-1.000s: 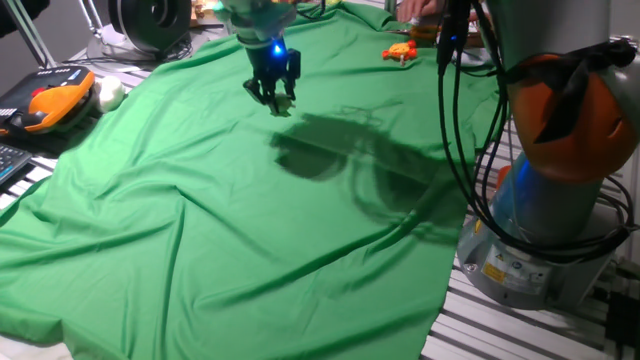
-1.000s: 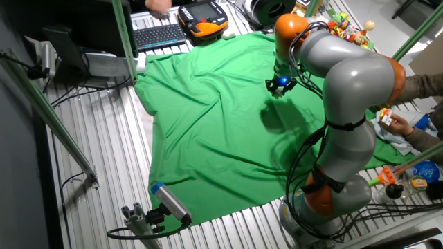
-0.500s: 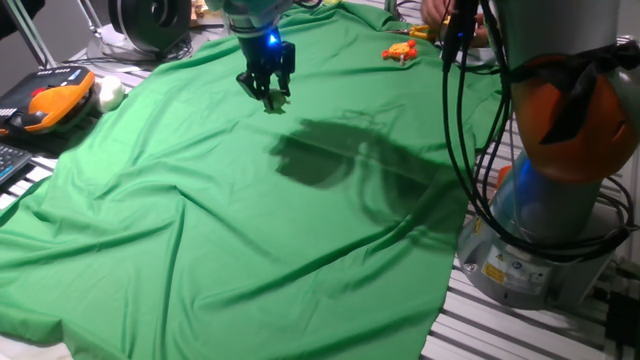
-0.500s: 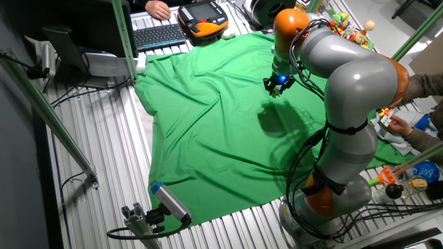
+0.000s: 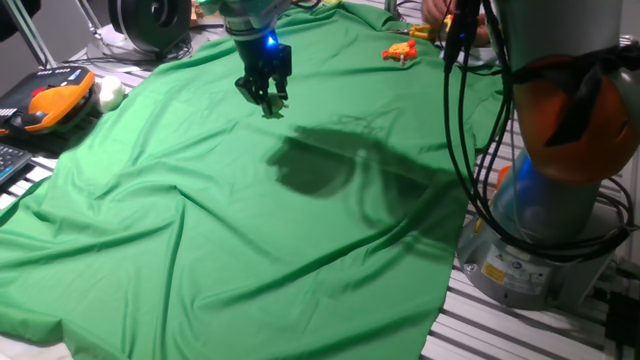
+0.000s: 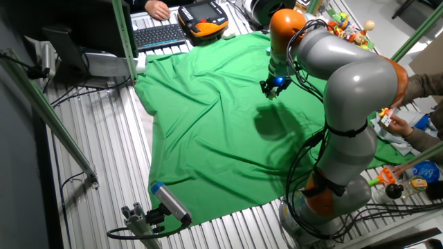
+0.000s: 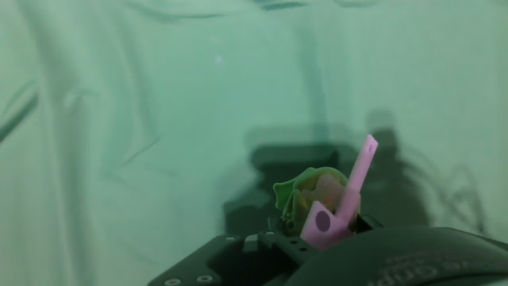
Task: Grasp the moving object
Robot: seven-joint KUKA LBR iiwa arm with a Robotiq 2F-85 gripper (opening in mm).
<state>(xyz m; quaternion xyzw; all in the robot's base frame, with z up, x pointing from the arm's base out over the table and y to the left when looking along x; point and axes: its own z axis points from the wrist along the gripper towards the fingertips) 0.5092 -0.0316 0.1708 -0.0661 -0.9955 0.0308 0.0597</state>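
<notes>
In the hand view the moving object (image 7: 311, 195), a tiny lumpy pale-green toy with a pink piece sticking up, sits between the fingers of my gripper (image 7: 317, 230). It hangs above the green cloth (image 7: 119, 119) and throws a shadow there. In one fixed view the gripper (image 5: 266, 100) hovers over the far middle of the cloth, a pale speck of the toy (image 5: 272, 109) showing at its tips. From the other fixed view the gripper (image 6: 268, 90) is small and the toy is just a pale speck at its fingers.
A small orange-red toy (image 5: 400, 52) lies at the cloth's far right edge. A plain white lump (image 5: 108, 93) and an orange pendant (image 5: 48, 106) sit at the left, beside a keyboard (image 6: 159, 34). The robot's base (image 5: 560, 210) stands at the right.
The gripper has drifted left and slightly nearer the front over the cloth, carrying the toy with it. Its shadow on the cloth shifted the same way.
</notes>
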